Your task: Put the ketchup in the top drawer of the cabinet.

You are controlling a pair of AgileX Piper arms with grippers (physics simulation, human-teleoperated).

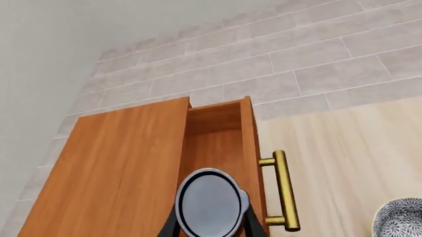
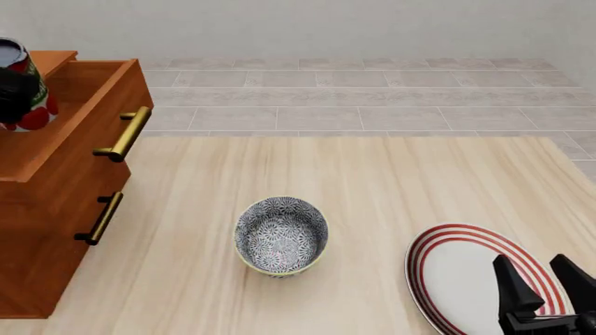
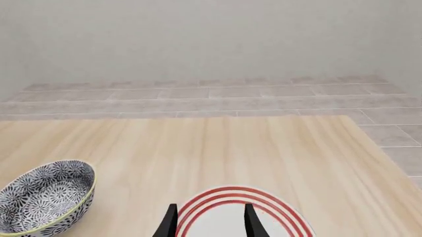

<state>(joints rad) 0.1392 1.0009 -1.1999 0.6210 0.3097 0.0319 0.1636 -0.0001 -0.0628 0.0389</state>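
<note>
The cabinet (image 2: 42,230) is standing at nine o'clock on the pale wooden table (image 2: 391,174), its top drawer (image 2: 79,118) pulled open with the brass handle (image 2: 123,132) facing three o'clock. The left gripper (image 1: 209,228) is clamping the ketchup (image 2: 21,84) and hanging it over the drawer cavity at about ten o'clock. To finish well, the bottle should be lowering inside the walls before the fingers part. The right gripper (image 2: 549,293) is idling, fingers apart, over the striped plate (image 2: 447,279) at five o'clock; the patterned bowl (image 2: 281,236) is sitting near centre. Grey tiled floor and a plain wall are lying beyond.
</note>
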